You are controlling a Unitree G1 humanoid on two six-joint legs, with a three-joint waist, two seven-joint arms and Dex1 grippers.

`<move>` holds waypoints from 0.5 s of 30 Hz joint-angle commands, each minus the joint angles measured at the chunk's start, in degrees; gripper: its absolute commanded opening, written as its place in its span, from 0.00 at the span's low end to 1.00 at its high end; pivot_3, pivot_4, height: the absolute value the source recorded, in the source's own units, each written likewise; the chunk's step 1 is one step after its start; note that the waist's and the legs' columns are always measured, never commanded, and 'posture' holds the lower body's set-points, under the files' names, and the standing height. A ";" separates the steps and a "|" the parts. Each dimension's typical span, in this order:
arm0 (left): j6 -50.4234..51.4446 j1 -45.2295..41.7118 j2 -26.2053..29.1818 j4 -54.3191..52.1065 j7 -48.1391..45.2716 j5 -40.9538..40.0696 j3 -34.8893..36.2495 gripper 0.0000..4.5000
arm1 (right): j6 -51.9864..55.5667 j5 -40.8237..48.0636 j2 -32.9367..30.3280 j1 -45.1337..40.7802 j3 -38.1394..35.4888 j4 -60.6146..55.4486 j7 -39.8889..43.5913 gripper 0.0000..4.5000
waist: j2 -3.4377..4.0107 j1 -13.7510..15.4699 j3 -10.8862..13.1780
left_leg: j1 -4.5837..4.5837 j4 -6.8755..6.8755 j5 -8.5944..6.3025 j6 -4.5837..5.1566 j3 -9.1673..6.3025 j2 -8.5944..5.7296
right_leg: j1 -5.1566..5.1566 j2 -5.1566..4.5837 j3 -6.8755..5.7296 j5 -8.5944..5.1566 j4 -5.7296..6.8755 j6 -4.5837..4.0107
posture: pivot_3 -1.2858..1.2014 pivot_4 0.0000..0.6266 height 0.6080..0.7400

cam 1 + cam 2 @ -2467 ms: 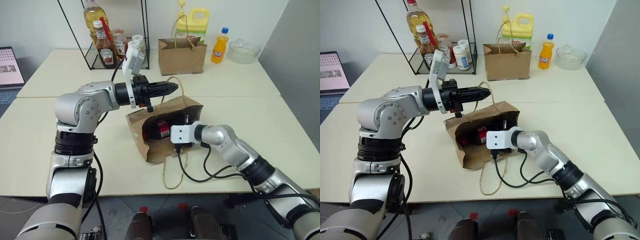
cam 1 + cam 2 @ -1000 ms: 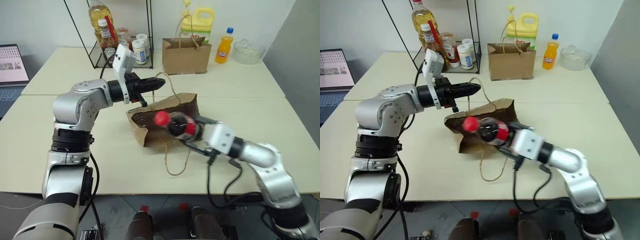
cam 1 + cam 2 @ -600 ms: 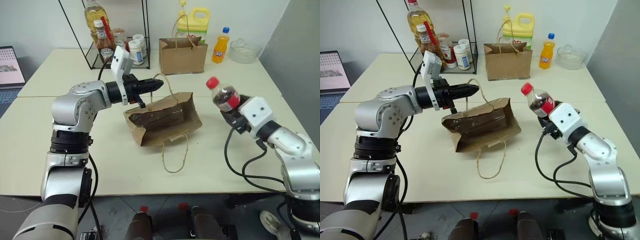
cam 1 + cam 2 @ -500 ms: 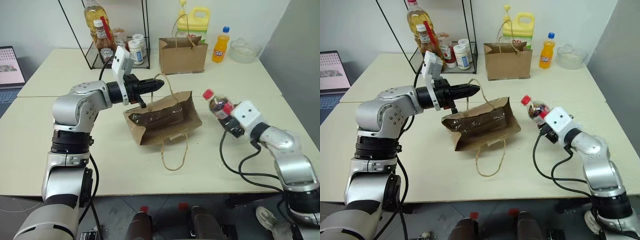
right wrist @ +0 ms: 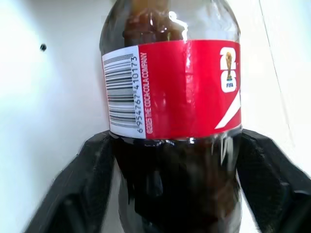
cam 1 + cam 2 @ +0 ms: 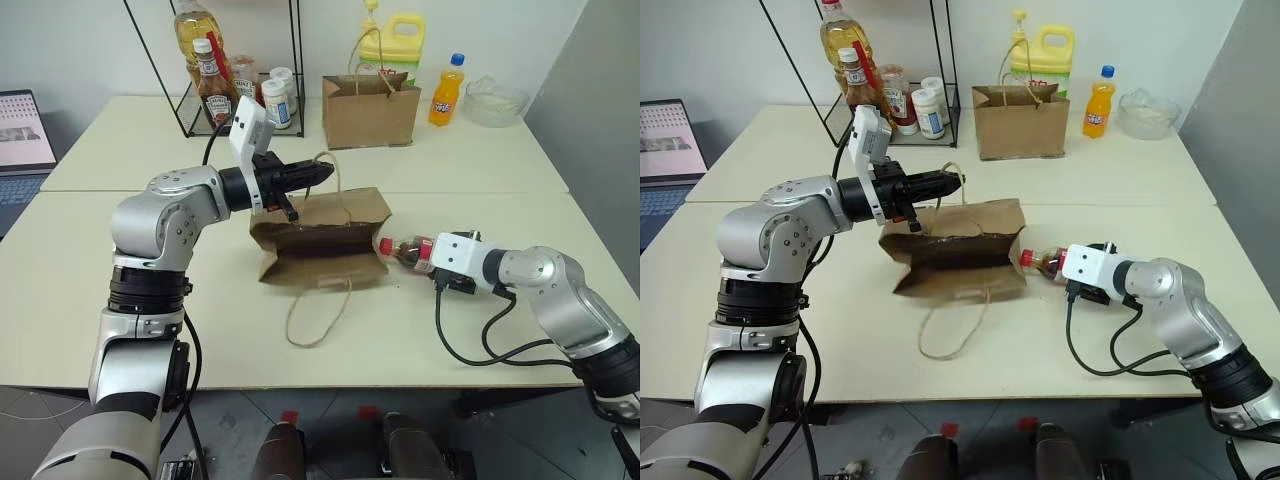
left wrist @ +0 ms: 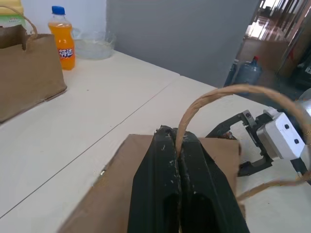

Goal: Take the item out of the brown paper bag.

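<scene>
Since half a second ago: the cola bottle (image 6: 404, 250) has gone from raised and tilted to lying on its side on the table (image 6: 500, 170), cap toward the brown bag (image 6: 322, 238) and just beside it.
Right gripper (image 5: 172, 160): fingers spread, one on each side of the bottle's lower body; whether they press it cannot be told.
Left gripper (image 6: 318, 176): unchanged, fingers pressed together, pinching the bag's loop handle (image 7: 214, 99) above the bag.
Bag: lying on the table, a second handle loop (image 6: 318, 315) trailing toward the near edge.
Surface: pale cream tables pushed together.
Room: wire rack (image 6: 215, 70) with sauce bottles, a second paper bag (image 6: 370, 108), yellow jug (image 6: 392, 45), orange soda (image 6: 444, 92), glass bowl (image 6: 492, 100), laptop (image 6: 22, 130) at far left.
Right wrist view: red label with barcode, close up.
Left wrist view: handle gripped between the fingers.
</scene>
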 commanded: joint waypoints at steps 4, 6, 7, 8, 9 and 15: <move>-1.17 -1.08 0.03 -1.21 0.19 -0.65 1.45 0.00 | -1.07 1.15 -1.24 0.11 -4.29 -4.36 1.44 0.99 | 0.00 -0.04 0.00 | 0.00 -0.01 0.06 -0.10 0.00 0.00 | 0.00 0.00 0.00 0.00 0.00 0.00 | 0.52 0.24 1.00; -1.95 -1.62 0.18 0.14 0.14 -0.03 1.44 0.00 | 0.43 2.53 -1.38 1.37 -6.04 -7.72 2.37 0.99 | 0.00 -0.03 0.00 | 0.00 -0.01 0.06 -0.10 0.00 0.00 | 0.00 0.00 -0.01 0.00 0.00 0.00 | 0.52 0.24 1.00; -2.40 -1.88 0.24 0.80 0.09 0.30 1.38 0.00 | 1.79 3.32 -1.33 2.10 -6.96 -9.63 2.82 0.99 | 0.00 -0.02 0.00 | 0.00 -0.01 0.06 -0.10 0.00 0.00 | 0.00 0.00 0.00 0.00 0.00 0.00 | 0.52 0.24 1.00; -2.84 -2.21 0.30 1.53 -0.02 0.59 1.30 0.00 | 2.75 3.80 -1.23 2.59 -7.63 -11.03 3.03 0.99 | 0.00 0.00 0.00 | 0.00 0.00 0.06 -0.10 0.00 0.00 | 0.00 0.00 -0.01 0.00 0.00 0.00 | 0.52 0.24 1.00; -3.26 -2.52 0.31 2.19 -0.12 0.81 1.22 0.00 | 3.91 4.11 -1.00 3.20 -8.35 -12.41 2.98 0.99 | 0.00 0.00 0.00 | 0.00 -0.01 0.06 -0.10 -0.01 0.00 | 0.01 0.00 -0.02 0.00 0.00 0.00 | 0.52 0.24 1.00; -5.28 -3.90 0.56 5.37 -0.82 1.95 0.90 0.00 | 7.85 5.18 0.11 6.73 -10.75 -17.35 0.94 0.99 | 0.00 0.01 0.00 | 0.01 0.00 0.04 -0.07 -0.01 0.00 | 0.01 0.00 -0.02 0.00 0.00 0.00 | 0.52 0.24 1.00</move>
